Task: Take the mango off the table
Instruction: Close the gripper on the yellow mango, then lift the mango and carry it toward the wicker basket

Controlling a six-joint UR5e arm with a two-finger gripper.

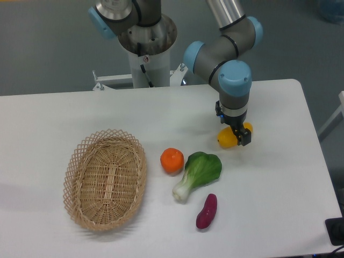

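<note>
Over on the right side of the tabletop (64, 115), the gripper (234, 133) is down at the mango (228, 138), with its dark fingers (243, 136) open around the fruit's middle. From this angle they look open, straddling it, though the far finger is mostly hidden behind the wrist. The mango shows as a yellow lump poking out left of the fingers, with an orange-ish tip peeking out on the right. I can't tell whether it's off the surface or resting on it; it looks right at tabletop level.

The tabletop itself is white and smooth with rounded corners. Left of center sits an oval wicker basket (106, 179). Near the middle there's a round orange (172, 160), just beside a green bok choy (198, 174) that lies tilted with its pale stem pointing down-left. Below that is a purple sweet potato (206, 211). All of those sit apart from the mango.

Behind the tabletop is the arm's white base column (146, 51) and a grey floor.
</note>
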